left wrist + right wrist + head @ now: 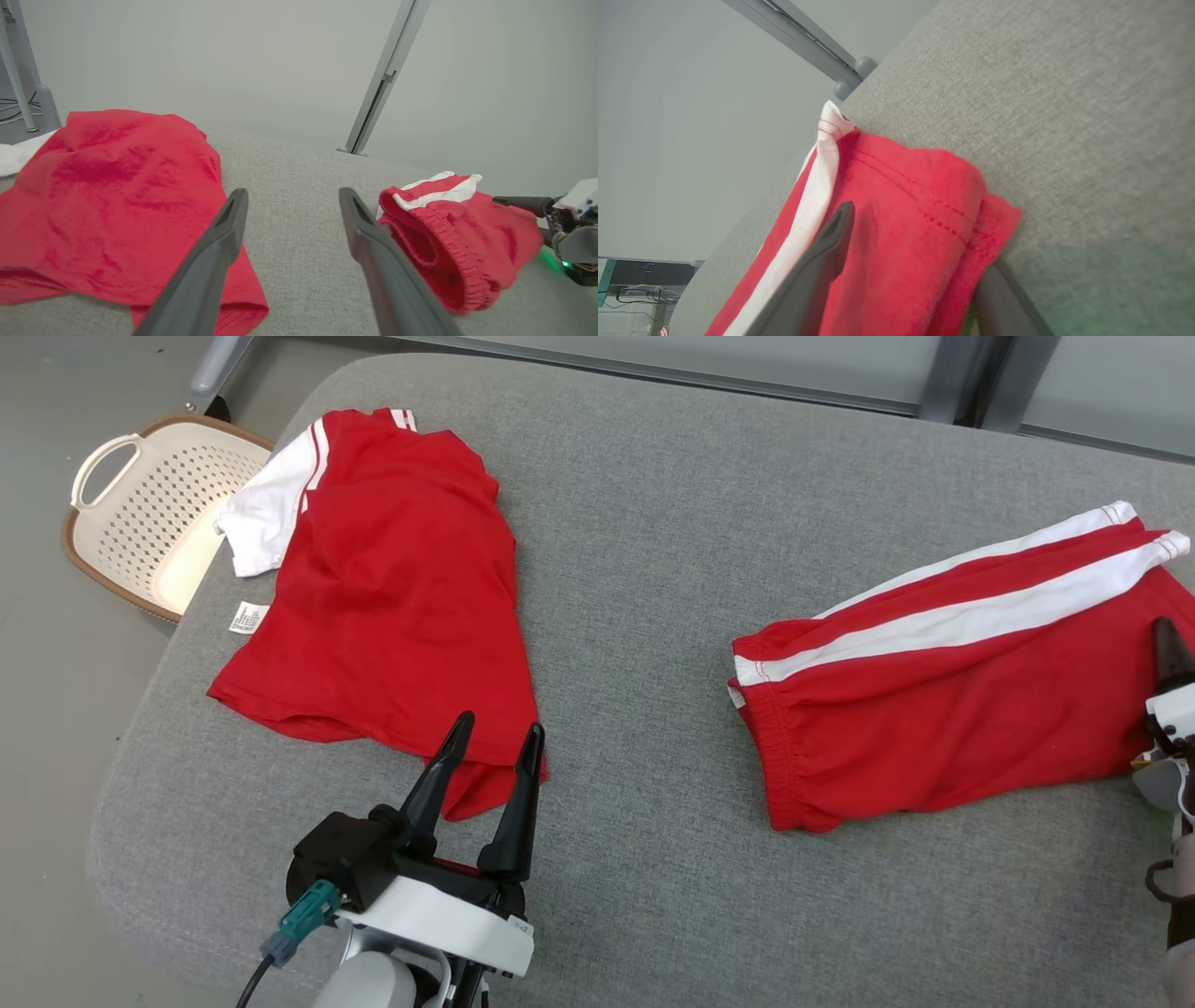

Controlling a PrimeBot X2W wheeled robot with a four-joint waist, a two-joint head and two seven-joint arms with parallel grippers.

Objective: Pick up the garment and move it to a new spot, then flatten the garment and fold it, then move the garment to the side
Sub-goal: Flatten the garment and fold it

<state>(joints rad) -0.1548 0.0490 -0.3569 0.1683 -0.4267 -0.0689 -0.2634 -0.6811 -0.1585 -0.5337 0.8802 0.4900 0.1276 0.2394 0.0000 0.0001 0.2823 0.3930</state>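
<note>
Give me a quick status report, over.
Left gripper open over shirt hem. Right gripper open, astride shorts edge, no grip yet. Basket on floor, not blocking.

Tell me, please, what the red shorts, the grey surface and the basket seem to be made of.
Red shorts: soft matte knit, probably cotton, judging by creases and stitched hems. Grey surface: coarse woven upholstery, weave visible. Basket: smooth cream plastic, apparently, with moulded perforations.

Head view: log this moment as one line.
shirt: rumpled, left side of cushion | shorts: right side | left gripper: open, at shirt hem | right gripper: open, astride shorts edge
</note>
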